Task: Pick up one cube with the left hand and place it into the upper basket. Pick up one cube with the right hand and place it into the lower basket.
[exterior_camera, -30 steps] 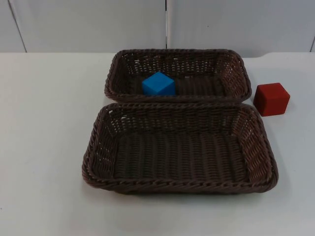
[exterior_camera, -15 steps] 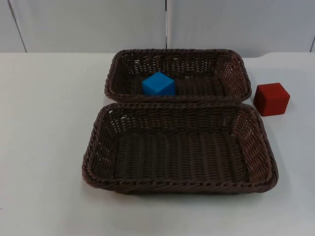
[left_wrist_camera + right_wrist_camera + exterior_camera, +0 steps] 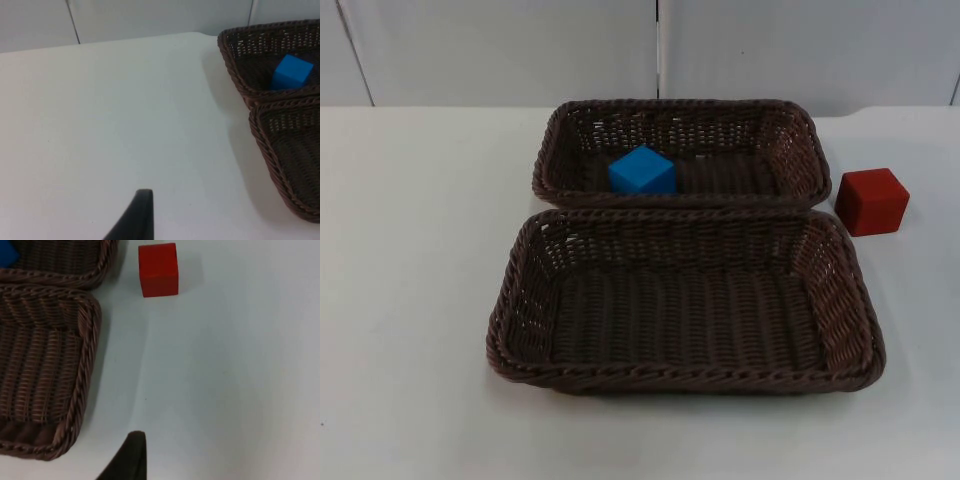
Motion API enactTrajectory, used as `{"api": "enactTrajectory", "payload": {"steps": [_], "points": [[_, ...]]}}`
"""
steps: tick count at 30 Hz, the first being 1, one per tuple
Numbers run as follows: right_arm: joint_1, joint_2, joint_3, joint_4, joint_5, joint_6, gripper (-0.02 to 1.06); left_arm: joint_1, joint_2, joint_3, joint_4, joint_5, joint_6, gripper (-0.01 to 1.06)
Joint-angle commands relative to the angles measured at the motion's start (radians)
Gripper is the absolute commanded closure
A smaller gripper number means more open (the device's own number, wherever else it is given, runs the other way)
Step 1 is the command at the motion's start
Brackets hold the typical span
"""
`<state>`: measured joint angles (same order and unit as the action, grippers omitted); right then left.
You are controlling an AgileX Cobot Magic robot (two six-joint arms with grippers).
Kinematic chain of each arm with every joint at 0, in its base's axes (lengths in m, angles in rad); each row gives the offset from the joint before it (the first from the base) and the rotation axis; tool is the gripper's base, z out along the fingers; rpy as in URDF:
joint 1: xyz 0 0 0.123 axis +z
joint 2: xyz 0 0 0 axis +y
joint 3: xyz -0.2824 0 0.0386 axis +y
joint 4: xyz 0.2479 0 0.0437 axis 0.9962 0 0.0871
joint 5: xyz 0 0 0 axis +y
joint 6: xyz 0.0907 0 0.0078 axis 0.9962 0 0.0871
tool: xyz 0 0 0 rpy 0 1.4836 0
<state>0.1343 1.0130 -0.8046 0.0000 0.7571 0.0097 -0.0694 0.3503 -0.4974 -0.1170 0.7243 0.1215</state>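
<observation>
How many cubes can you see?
2. The blue cube sits inside the upper basket. The red cube stands on the table, right of that basket. Nothing seems hidden in the lower basket.

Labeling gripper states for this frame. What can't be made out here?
- Left gripper: one black fingertip in the left wrist view, so open or shut is unreadable.
- Right gripper: same, one fingertip.
- Blue cube: cut by the right wrist picture's edge.

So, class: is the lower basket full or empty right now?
Empty. The lower basket holds only bare weave; the blue cube sits in the upper basket, and the red cube on the table.
</observation>
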Motion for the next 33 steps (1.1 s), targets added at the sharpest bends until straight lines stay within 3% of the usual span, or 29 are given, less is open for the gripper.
{"api": "enactTrajectory", "payload": {"steps": [1,21,27,33], "points": [[-0.004,0.097,-0.059,0.0,-0.02,-0.003,-0.01,0.002,-0.004,0.004,0.002,-0.005,-0.007,0.04],[0.028,0.654,-0.36,0.0,-0.078,-0.074,-0.01,0.002,-0.004,0.004,0.002,-0.007,-0.007,0.04],[0.041,0.788,-0.423,0.007,-0.135,-0.104,-0.01,0.002,-0.004,0.004,0.002,-0.013,-0.007,0.04],[0.075,0.901,-0.445,0.0,-0.284,-0.134,-0.01,0.002,-0.004,0.004,0.002,-0.017,-0.007,0.04]]}}
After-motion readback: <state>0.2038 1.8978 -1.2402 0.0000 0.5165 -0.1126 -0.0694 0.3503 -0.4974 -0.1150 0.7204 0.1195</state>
